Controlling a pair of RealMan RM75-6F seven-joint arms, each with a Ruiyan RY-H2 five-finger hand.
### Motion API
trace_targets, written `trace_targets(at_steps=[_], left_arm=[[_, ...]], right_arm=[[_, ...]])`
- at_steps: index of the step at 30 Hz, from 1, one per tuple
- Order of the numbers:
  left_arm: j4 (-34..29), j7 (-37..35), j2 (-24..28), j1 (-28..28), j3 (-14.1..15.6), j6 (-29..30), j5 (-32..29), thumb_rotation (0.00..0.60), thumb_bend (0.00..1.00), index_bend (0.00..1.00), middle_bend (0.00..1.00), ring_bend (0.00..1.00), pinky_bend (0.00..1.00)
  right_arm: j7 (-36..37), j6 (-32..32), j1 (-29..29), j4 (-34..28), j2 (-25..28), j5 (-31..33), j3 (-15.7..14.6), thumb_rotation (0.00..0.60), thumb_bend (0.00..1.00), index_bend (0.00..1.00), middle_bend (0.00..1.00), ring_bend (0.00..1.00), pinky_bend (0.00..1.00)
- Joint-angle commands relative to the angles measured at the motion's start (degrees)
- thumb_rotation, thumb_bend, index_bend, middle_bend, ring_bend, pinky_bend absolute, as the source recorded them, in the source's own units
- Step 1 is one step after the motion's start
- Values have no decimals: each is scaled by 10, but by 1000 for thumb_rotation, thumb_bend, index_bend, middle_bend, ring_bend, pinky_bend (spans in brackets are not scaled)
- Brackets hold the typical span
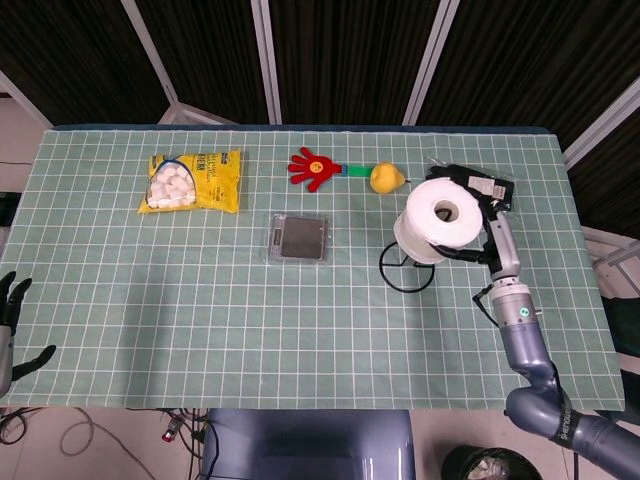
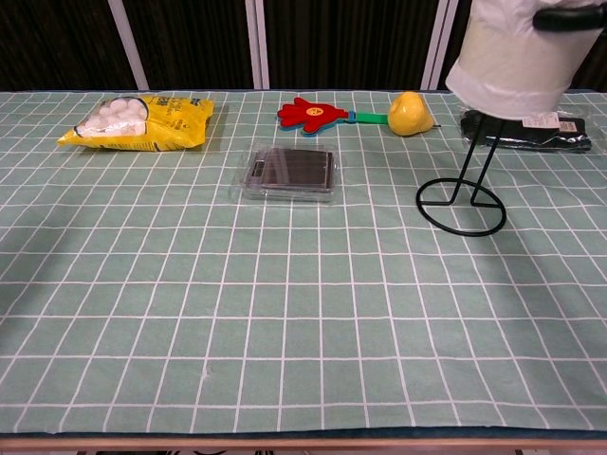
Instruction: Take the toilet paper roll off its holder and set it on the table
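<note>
The right hand (image 1: 487, 235) grips the paper roll (image 1: 440, 218) high on the holder (image 2: 462, 202); if it snags the prongs, the holder could topple.

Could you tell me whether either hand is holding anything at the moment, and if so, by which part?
The right hand holds the toilet paper roll by its side, lifted partway up the holder. The left hand holds nothing.

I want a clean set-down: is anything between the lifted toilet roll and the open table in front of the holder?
The toilet roll, gripped by the right robot hand, still surrounds the upper part of the wire holder; nothing lies on the table in front.
</note>
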Motion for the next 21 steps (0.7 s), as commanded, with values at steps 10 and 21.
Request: trace_targets(at_steps=[10,21], left_arm=[[-1,9,-3,-1,3,-4,3,600,101,118,0,0,0],[-1,13,-4,-1,3,-4,3,600,101,118,0,0,0]], right_arm=[[-60,-50,-13,-153,206,60,81,600,101,376,385,360,98],[-33,-108,-22,-156,335,114,130,600,101,377,385,360,98]])
